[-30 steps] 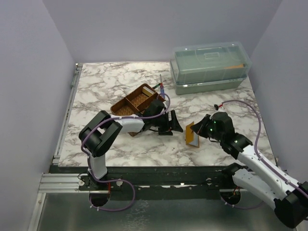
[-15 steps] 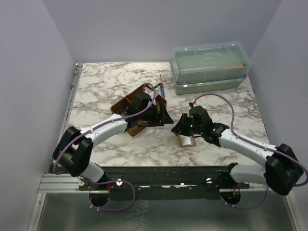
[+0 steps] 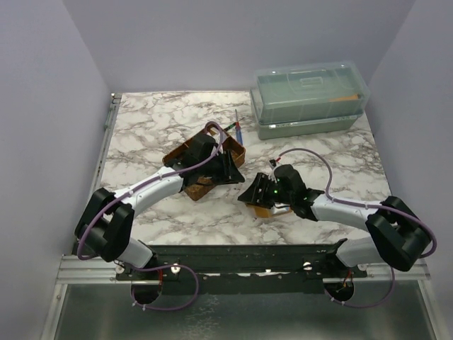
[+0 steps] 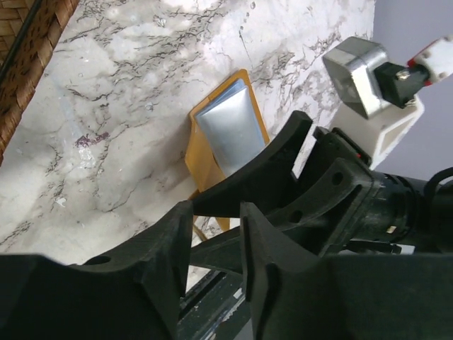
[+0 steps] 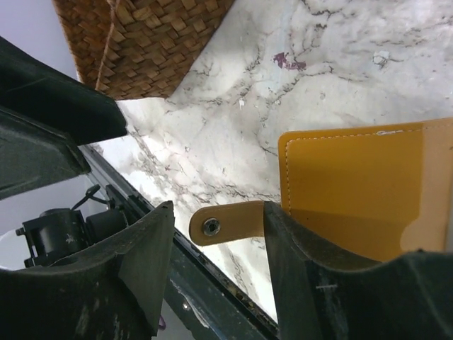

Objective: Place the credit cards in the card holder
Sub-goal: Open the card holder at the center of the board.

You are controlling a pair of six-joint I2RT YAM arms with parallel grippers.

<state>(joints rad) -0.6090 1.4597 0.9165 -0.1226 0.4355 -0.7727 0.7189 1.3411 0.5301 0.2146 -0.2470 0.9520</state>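
The mustard-orange card holder lies open on the marble near the front edge, its snap strap sticking out sideways. A pale grey-blue rectangle rests on its inner side; I cannot tell whether that is one of the credit cards or the lining. My right gripper is open just over the holder's strap end, gripping nothing. My left gripper hovers between the wicker tray and the holder, its jaws a narrow gap apart with nothing in them. No loose credit cards show.
A brown wicker tray with compartments sits under the left arm. A lidded clear-green box stands at the back right, with a pen beside it. The dark front rail runs close to the holder.
My right arm swung left and down, laid the card holder on the table and opened its jaws. My left arm rose and drew back toward the tray and its jaws narrowed.
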